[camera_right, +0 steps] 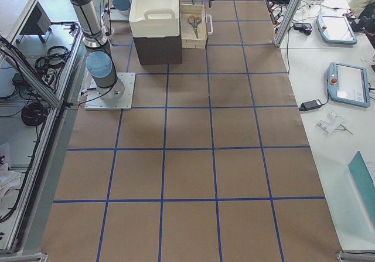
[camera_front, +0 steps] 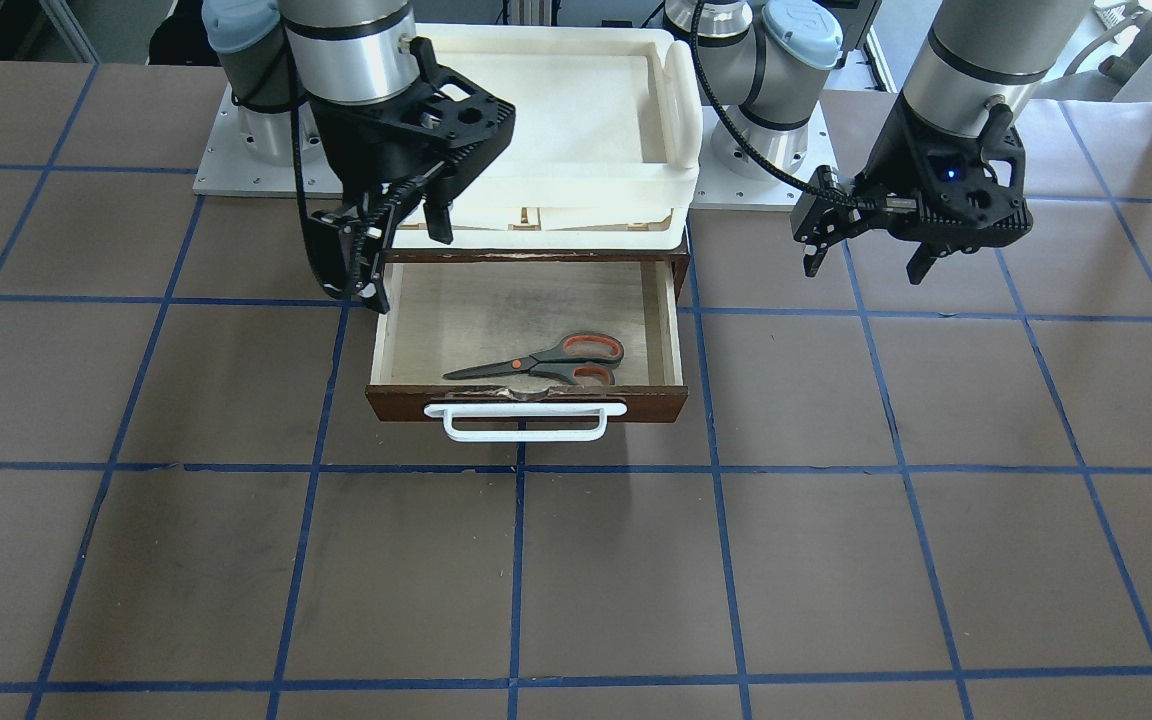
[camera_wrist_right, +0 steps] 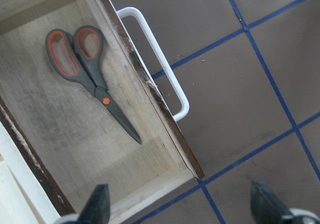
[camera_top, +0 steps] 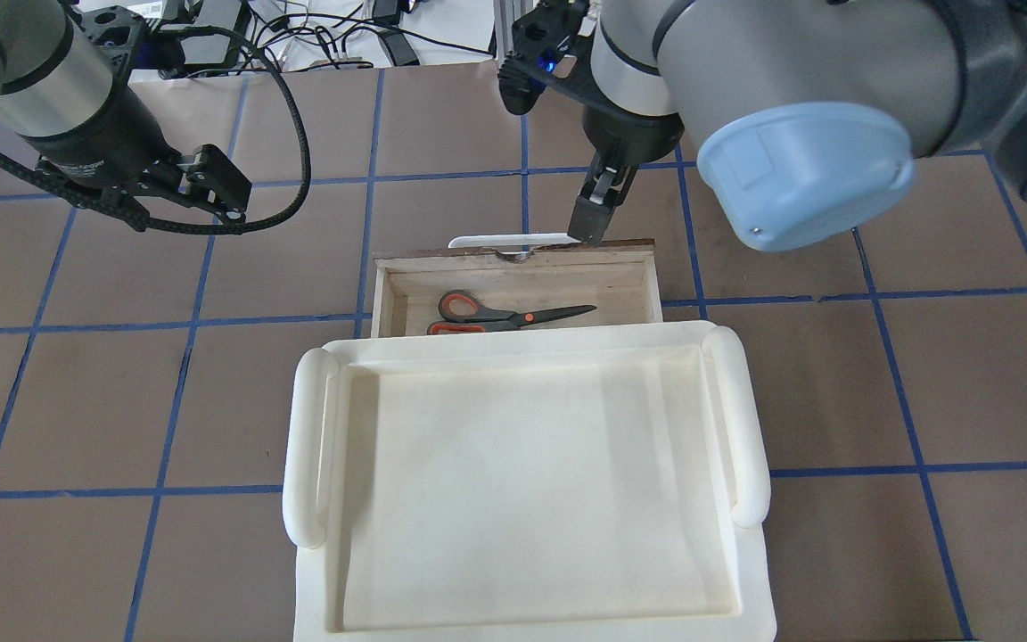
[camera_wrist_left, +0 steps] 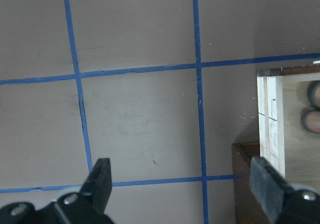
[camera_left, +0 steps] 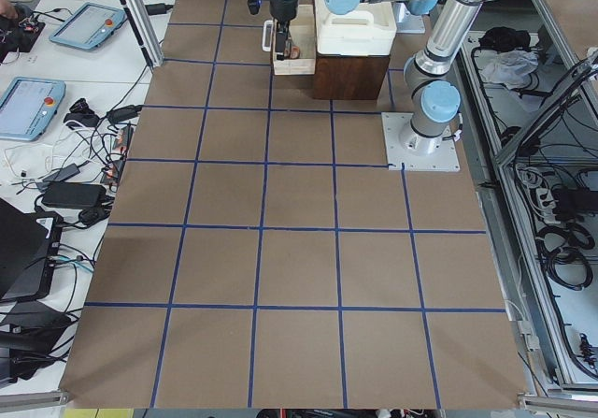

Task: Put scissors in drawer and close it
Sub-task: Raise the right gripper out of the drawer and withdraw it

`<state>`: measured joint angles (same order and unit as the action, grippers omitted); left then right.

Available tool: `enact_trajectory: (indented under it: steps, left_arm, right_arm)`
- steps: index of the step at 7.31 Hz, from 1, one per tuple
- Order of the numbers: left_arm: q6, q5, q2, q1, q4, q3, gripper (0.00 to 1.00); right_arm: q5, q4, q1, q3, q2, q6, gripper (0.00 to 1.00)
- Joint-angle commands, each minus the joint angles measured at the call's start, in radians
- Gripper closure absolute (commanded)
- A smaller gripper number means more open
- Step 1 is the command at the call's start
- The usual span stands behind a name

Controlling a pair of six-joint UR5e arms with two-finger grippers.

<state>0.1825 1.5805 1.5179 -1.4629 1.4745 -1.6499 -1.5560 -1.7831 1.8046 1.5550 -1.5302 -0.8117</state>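
Note:
The scissors lie flat inside the open drawer, blades towards the robot's right; they also show in the overhead view and the right wrist view. The drawer is pulled out, its white bar handle to the front. My right gripper is open and empty, hovering above the drawer's right end; its fingers are spread wide in the right wrist view. My left gripper is open and empty over bare table left of the drawer.
A cream-white plastic tray sits on top of the dark cabinet that holds the drawer. Both arm bases stand behind it. The brown table has a blue tape grid. Tablets and cables lie beyond the table's ends.

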Motion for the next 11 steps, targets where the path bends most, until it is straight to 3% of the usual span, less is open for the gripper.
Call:
enact_trajectory:
  steps: [1, 3, 5, 7, 11]
  left_arm:
    - [0.008, -0.002, 0.019, 0.009, -0.017, 0.009, 0.00]
    - [0.008, -0.008, 0.025, 0.009, -0.019, 0.015, 0.00]
    - [-0.021, -0.011, 0.066, -0.025, -0.132, 0.015, 0.00]
    - [-0.148, -0.001, 0.138, -0.108, -0.216, 0.027, 0.00]
    - [-0.323, 0.036, 0.330, -0.246, -0.324, 0.090, 0.00]
  right_arm:
    - [0.005, 0.101, -0.149, 0.002, -0.076, -0.003, 0.00]
    - [0.055, 0.158, -0.195, 0.004, -0.090, 0.034, 0.00]
    - [0.045, 0.163, -0.192, 0.011, -0.120, 0.332, 0.00]
    - [0.045, 0.140, -0.191, 0.014, -0.120, 0.378, 0.00]
    - [-0.033, 0.139, -0.191, 0.014, -0.123, 0.789, 0.00]
